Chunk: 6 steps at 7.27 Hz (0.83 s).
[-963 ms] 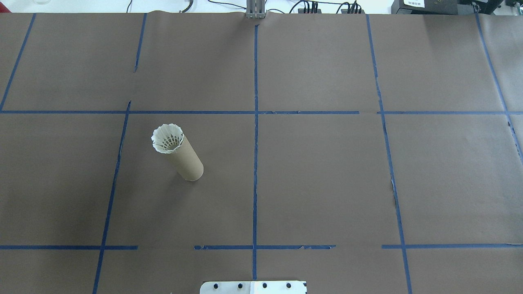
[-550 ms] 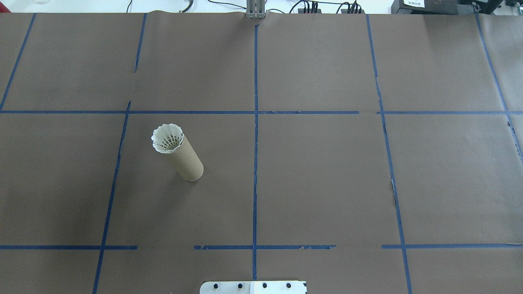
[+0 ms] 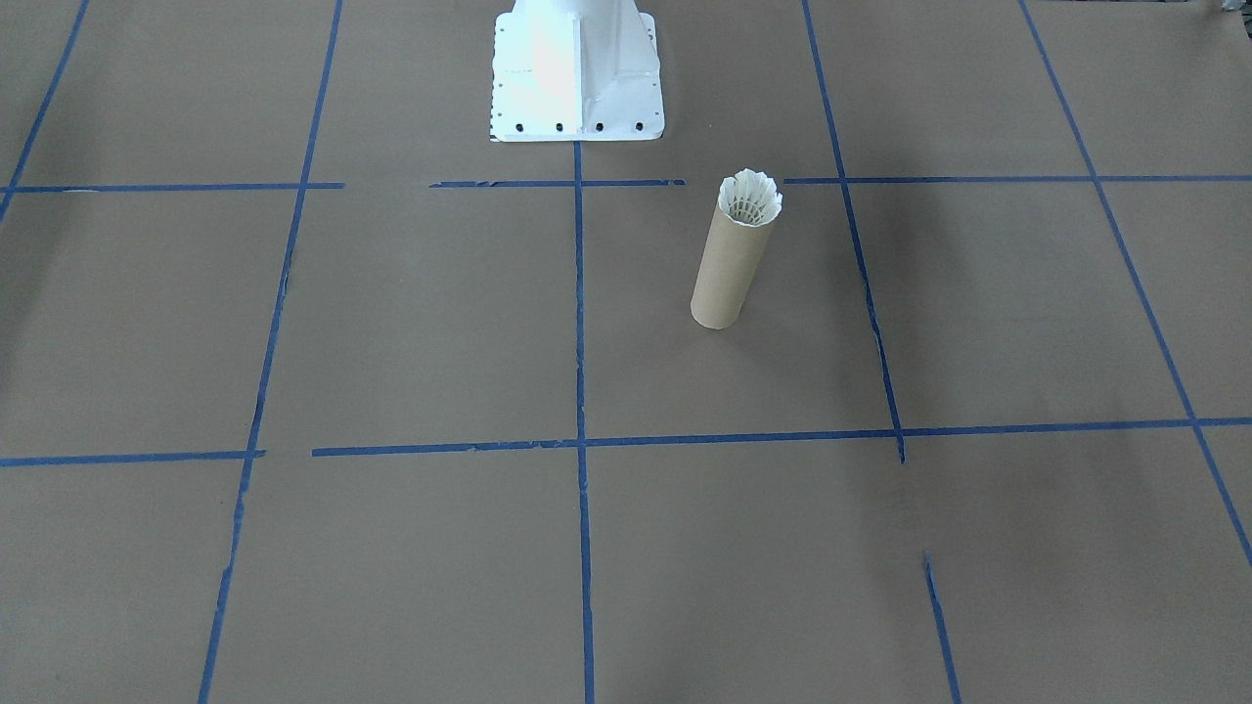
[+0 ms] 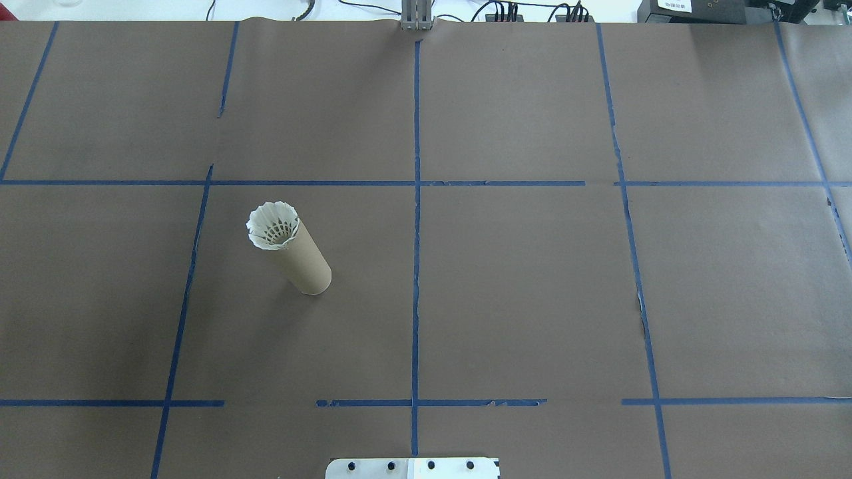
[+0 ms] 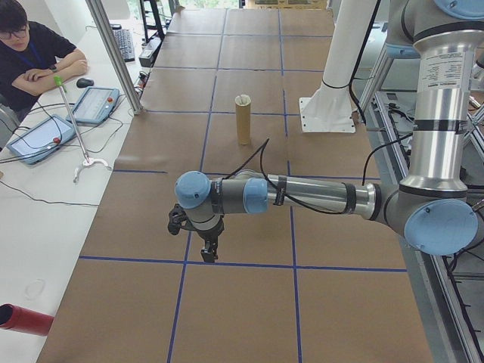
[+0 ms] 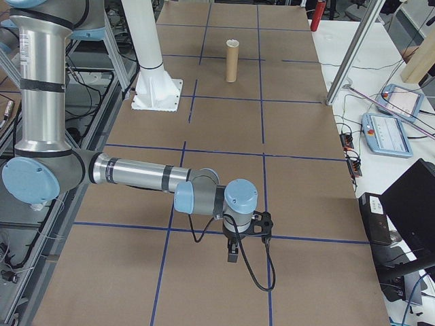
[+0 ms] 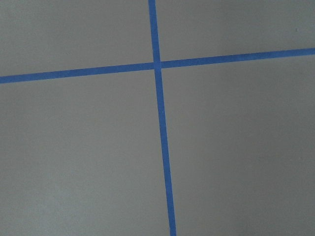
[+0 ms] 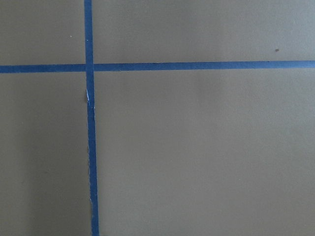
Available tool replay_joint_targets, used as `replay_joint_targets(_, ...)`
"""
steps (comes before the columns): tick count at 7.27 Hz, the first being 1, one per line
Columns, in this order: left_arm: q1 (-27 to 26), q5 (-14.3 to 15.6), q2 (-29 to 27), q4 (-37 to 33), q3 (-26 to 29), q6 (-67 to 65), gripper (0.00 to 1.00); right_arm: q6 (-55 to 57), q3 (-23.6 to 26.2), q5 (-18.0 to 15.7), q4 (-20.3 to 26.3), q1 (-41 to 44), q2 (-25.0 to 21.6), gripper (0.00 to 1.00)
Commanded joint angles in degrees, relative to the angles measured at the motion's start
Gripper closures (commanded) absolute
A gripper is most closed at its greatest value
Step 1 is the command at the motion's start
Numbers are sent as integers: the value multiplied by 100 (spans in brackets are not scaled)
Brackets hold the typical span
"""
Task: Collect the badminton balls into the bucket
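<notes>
The bucket (image 4: 305, 261) is a brown cardboard tube standing upright on the left half of the table, also seen in the front view (image 3: 727, 269) and both side views (image 5: 243, 122) (image 6: 232, 62). A white feather badminton ball (image 4: 272, 226) sits in its mouth, feathers up (image 3: 750, 198). My left gripper (image 5: 209, 249) hangs over the table's left end, far from the bucket. My right gripper (image 6: 232, 252) hangs over the right end. Each shows only in a side view, so I cannot tell if it is open or shut. Both wrist views show just brown paper and blue tape.
The white robot base (image 3: 575, 68) stands at the table's near edge. A person (image 5: 30, 53) sits at a side bench with tablets (image 5: 94, 104) and a red cylinder (image 5: 23, 319). A metal pole (image 5: 113, 53) stands by the middle of the far edge, a teach pendant (image 6: 387, 132) by the right end.
</notes>
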Motion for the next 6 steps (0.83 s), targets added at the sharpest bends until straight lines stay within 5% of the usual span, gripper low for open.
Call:
replay_joint_targets(1, -2, 27, -2, -9, -16, 45, 0, 0, 0, 0, 0, 0, 0, 0)
replay_joint_targets(6, -19, 27, -2, 0, -86, 45, 0, 0, 0, 0, 0, 0, 0, 0)
